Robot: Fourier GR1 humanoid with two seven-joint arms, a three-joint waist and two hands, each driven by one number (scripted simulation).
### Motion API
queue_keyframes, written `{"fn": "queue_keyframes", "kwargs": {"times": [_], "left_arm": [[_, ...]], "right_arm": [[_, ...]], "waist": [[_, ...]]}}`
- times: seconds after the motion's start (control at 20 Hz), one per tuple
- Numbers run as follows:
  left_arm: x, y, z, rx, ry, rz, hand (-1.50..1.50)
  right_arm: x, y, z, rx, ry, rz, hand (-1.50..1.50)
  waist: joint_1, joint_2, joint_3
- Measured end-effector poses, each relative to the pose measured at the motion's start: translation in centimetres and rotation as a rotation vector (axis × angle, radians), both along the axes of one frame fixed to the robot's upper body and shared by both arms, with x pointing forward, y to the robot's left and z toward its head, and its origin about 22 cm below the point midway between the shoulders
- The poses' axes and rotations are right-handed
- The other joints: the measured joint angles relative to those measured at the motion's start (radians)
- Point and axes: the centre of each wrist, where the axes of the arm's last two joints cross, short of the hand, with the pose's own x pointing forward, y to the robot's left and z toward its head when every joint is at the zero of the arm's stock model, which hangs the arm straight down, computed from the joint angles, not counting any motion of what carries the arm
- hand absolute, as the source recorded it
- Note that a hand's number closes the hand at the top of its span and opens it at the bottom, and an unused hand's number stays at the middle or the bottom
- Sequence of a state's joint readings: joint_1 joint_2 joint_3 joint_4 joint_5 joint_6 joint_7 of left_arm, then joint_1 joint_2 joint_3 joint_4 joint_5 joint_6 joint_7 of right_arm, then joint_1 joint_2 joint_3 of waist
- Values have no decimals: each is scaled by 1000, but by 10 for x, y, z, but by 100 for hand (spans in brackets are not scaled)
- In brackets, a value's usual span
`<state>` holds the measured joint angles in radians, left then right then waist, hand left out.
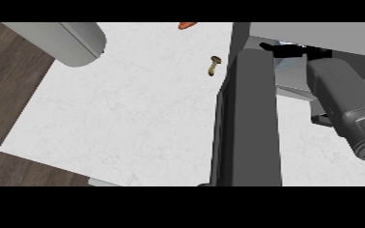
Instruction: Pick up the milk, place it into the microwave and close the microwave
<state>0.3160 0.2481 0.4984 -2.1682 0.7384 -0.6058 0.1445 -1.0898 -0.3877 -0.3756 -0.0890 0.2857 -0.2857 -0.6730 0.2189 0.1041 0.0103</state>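
Observation:
The microwave (306, 31) stands at the counter's right, and its dark grey door (249, 116) is swung open toward me. My right forearm runs up the right side, and its black hand (284, 50) is inside the microwave's opening, just past the door's top edge. I see only a pale bit of the milk around the hand; the hand and the door hide the rest. Of my left arm only the grey forearm (64, 41) shows, at the upper left above the counter's corner.
A small brown mushroom (214, 66) lies on the white counter (121, 116) just left of the door. An orange thing (186, 25) shows at the far edge. Dark wood floor borders the counter on the left.

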Motion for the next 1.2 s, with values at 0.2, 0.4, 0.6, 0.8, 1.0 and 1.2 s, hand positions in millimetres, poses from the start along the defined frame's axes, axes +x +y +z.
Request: {"fn": "queue_keyframes", "kwargs": {"times": [0.2,0.4,0.6,0.8,1.0,1.2], "left_arm": [[5,0,-2,8,9,-7,-150],[8,-1,-3,10,19,-7,-150],[12,0,-7,8,32,-13,-150],[16,-2,-9,13,42,-20,-150],[16,-3,-15,10,60,-29,-150],[15,-6,-22,2,84,-42,-150]], "right_arm": [[7,26,3,-43,47,41,-150],[13,53,7,-48,55,43,-150],[17,68,14,-68,46,32,-150],[19,82,18,-96,16,42,-150],[19,87,16,-85,-7,16,-150],[19,90,15,-51,-16,-11,-150]], "waist": [[3,-5,-4],[-3,-11,-5],[-14,-14,-6],[-31,-16,-6],[-45,-19,-5],[-57,-21,-4]]}}
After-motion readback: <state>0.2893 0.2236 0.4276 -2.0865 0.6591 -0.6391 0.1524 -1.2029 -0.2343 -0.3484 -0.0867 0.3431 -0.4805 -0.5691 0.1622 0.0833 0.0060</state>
